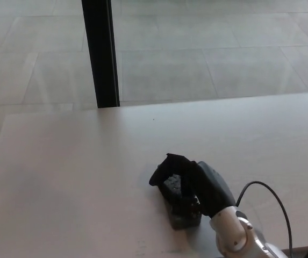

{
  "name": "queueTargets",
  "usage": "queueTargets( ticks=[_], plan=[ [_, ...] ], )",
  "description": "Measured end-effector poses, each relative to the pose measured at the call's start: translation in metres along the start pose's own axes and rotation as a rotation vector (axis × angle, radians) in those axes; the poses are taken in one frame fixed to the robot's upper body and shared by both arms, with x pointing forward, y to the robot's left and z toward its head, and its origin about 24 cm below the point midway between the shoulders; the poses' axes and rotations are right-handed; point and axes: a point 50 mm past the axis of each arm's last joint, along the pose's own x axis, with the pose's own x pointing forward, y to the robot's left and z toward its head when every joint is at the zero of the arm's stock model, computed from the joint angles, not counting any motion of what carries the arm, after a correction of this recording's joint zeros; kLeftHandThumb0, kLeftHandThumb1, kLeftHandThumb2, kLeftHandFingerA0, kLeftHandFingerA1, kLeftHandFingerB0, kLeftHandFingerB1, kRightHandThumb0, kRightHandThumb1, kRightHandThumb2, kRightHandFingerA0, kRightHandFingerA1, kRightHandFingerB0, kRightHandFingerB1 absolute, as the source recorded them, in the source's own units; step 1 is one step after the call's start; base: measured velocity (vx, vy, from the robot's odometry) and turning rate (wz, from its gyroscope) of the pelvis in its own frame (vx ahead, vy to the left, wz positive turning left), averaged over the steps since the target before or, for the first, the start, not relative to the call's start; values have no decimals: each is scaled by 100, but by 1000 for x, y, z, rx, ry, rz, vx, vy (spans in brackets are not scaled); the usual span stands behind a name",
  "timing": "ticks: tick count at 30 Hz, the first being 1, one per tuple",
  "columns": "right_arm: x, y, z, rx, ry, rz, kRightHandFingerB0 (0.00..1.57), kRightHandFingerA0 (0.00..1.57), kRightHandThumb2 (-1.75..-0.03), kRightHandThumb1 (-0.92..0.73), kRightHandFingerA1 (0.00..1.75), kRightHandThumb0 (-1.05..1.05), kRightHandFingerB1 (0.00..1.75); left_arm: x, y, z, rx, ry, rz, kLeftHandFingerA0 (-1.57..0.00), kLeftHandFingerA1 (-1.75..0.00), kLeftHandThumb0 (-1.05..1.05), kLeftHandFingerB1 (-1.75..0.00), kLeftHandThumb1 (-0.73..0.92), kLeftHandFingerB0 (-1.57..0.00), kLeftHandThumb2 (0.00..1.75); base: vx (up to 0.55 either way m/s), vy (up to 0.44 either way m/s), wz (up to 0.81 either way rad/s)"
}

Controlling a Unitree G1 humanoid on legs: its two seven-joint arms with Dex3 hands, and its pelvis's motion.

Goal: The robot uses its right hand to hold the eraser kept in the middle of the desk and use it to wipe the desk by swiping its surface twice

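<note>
A: Where is the robot's black right hand [188, 185]?

B: It rests on the pale wooden desk [78, 177], near the front edge and a little right of the middle. Its silver wrist joint [233, 236] and a thin black cable [274, 201] trail off toward the lower right corner.

A: And the small dark grey block eraser [185, 217]?

B: Under the hand, touching the desk surface. Its lower end shows below the fingers.

A: How do the fingers sit?

B: Curled down and wrapped around the eraser, thumb and fingers closed on it.

A: Anything else in view?

B: A black upright post [101, 54] stands behind the desk's far edge, on a grey tiled floor [207, 48].
</note>
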Motion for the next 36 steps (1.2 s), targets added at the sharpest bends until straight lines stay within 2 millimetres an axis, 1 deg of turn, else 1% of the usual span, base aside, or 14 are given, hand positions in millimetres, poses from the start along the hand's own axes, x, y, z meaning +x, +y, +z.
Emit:
queueTargets(
  ticks=[3,5,6,8,14,15,17,20,22,23,30,31,34,36],
  plan=[
    [-1,7,4,10,-20,20,76,88,-90,-67,174,-40,132,0,0,-2,0,6,2,-58,-101,-53,-68,59,-51,57,0,0,0],
    [-2,9,6,6,-32,34,79,89,-87,-70,174,-39,135,0,1,-3,1,11,3,-66,-91,-55,-67,41,-41,89,0,0,0],
    [-2,10,6,4,-35,37,79,84,-86,-70,162,-37,110,0,1,-4,3,14,4,-56,-101,-54,-68,58,-49,58,0,0,0],
    [-3,6,4,-9,-38,41,75,83,-80,-76,166,-38,130,0,0,-5,3,18,2,-69,-94,-60,-70,42,-48,90,0,0,0],
    [-5,-34,-16,-107,-5,3,76,87,-85,-69,175,-38,143,0,-1,-5,4,18,0,-65,-89,-55,-71,43,-50,90,-4,2,1],
    [-6,-43,-21,-123,14,-8,71,80,-81,-71,142,-37,98,0,-1,-5,4,17,0,-66,-91,-56,-72,43,-52,90,0,0,0],
    [-9,-63,-34,-157,59,-40,64,75,-76,-74,161,-35,125,0,0,-4,4,10,0,-56,-97,-53,-71,60,-54,58,0,0,0],
    [-17,-98,-54,-225,138,-93,75,93,-75,-75,175,-36,158,0,0,-2,2,-1,0,-53,-89,-52,-68,60,-52,58,0,0,0],
    [-24,-117,-66,-256,188,-123,73,90,-71,-77,175,-35,153,0,0,-2,0,-7,0,-52,-90,-52,-68,60,-49,58,0,0,0],
    [-30,-128,-72,-272,217,-140,76,90,-75,-73,174,-33,144,0,1,-1,-1,-9,0,-65,-88,-57,-70,44,-49,91,0,0,0],
    [-53,-164,-96,-280,337,-213,69,85,-76,-73,175,-32,155,-1,5,-3,-4,-8,7,-64,-88,-59,-72,43,-51,90,0,0,0],
    [-55,-165,-97,-273,344,-221,93,113,-102,-57,133,-39,120,-1,6,-4,-3,-9,8,-63,-87,-59,-69,42,-46,90,0,0,0],
    [-60,-168,-101,-242,359,-249,69,86,-72,-72,175,-33,154,-1,8,-5,-4,-7,13,-56,-92,-54,-67,60,-48,58,0,0,0],
    [-62,-169,-103,-234,364,-257,70,83,-78,-72,175,-30,147,-2,10,-5,-4,-13,13,-56,-82,-51,-68,42,-44,91,0,0,0]
  ],
)
